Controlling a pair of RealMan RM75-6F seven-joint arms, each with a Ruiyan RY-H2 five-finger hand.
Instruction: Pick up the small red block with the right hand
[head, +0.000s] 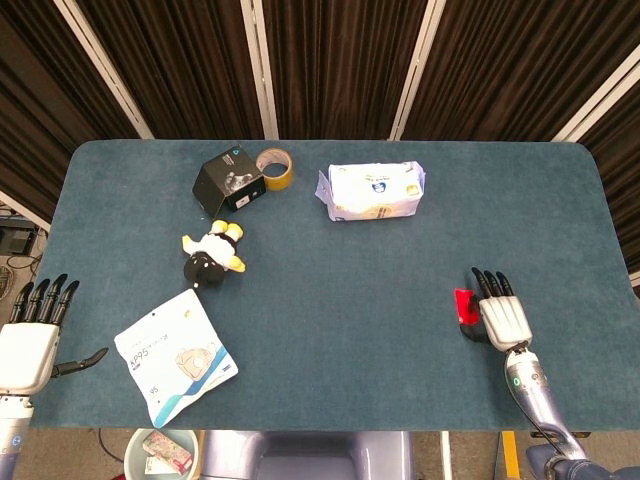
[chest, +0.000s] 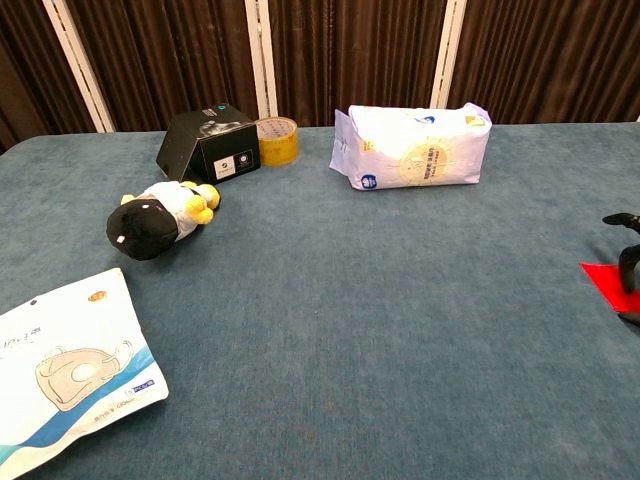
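The small red block (head: 463, 305) lies flat on the blue table near the right front, also seen at the right edge of the chest view as the red block (chest: 604, 279). My right hand (head: 501, 314) hovers just right of it, palm down, fingers stretched out and pointing away from me, its thumb reaching toward the block's near edge. Only dark fingertips (chest: 628, 267) of that hand show in the chest view, next to the block. The hand holds nothing. My left hand (head: 30, 335) is at the table's front left edge, fingers spread, empty.
A white mask packet (head: 175, 355) lies front left, a penguin plush (head: 210, 255) beyond it. At the back stand a black box (head: 228, 180), a tape roll (head: 274, 167) and a white tissue pack (head: 374, 191). A bin (head: 160, 455) sits below the table's front edge.
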